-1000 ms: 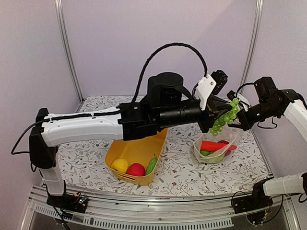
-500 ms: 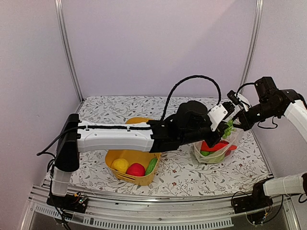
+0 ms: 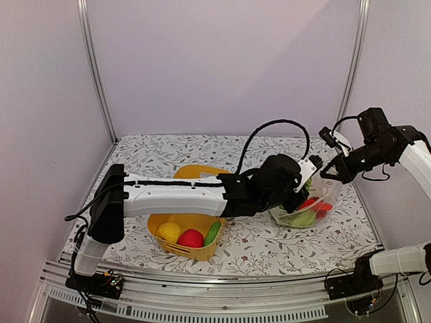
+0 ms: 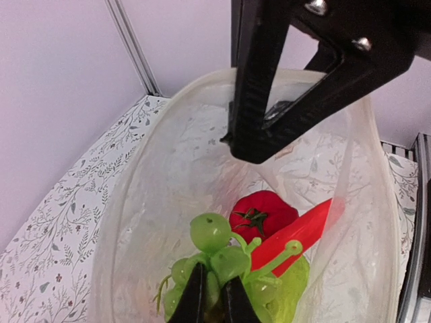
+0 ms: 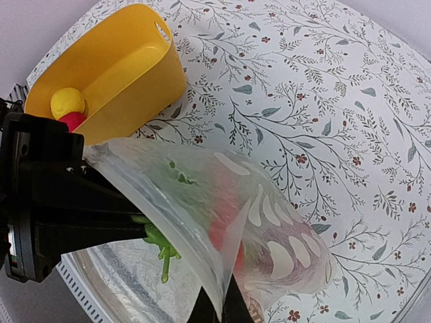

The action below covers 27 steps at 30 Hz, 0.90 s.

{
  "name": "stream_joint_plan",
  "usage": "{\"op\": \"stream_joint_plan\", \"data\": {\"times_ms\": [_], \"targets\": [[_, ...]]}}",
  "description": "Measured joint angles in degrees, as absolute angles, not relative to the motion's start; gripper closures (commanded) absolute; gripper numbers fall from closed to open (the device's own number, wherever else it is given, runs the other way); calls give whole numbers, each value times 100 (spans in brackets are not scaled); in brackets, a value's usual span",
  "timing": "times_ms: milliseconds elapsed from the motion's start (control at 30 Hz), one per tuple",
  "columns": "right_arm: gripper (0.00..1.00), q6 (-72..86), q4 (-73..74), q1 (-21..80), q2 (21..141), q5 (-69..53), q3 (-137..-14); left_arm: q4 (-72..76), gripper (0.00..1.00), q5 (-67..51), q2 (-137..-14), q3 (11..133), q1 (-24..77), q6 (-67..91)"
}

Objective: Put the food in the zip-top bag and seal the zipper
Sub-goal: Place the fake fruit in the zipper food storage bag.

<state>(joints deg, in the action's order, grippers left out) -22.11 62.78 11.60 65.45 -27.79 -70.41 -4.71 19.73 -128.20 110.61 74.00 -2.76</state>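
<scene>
"Where was the clear, white-dotted plastic zip-top bag (image 3: 322,200) seen?"

"On the flower-patterned counter (image 3: 269,245), at about three o'clock from the yellow plastic basket (image 3: 185,222). Its mouth was held wide open, and the zipper could not be told apart from the rim."

"By what was it held?"

"The upper edge, at two o'clock of the mouth from above, was pinched by the right end effector (image 5: 219,308), which was clamped on the plastic."

"And the left end effector (image 4: 213,299)?"

"It was found inside the mouth, clenched on the stem of the bunch of green grapes (image 4: 217,247)."

"What was seen below the green grapes?"

"A round red toy tomato (image 4: 264,214) at twelve o'clock, a long red chili (image 4: 303,232) at two o'clock, and leafy greens (image 4: 295,282) underneath, all within the bag."

"What was left in the basket?"

"A yellow round fruit (image 3: 169,232), a red round fruit (image 3: 190,238) and a long green piece (image 3: 212,233) were gathered at its six o'clock end."
</scene>
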Motion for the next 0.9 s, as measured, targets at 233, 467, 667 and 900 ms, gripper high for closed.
{"op": "stream_joint_plan", "data": {"times_ms": [233, 467, 667, 900], "targets": [[100, -2209, 6274, 1160, 6539, -2781, -7011, -821, 93, 2213, -13294, 11688, 7400, -235], [100, -2211, 6274, 1160, 6532, -2781, -7008, -878, 73, 2296, -13614, 11902, 7400, -237], [100, -2209, 6239, 1160, 6532, -2777, -6978, -851, 48, 2403, -13581, 11987, 7413, -276], [100, -2202, 6173, 1160, 6635, -2637, -6941, -429, 41, 2158, -12713, 11395, 7638, -495]]}}
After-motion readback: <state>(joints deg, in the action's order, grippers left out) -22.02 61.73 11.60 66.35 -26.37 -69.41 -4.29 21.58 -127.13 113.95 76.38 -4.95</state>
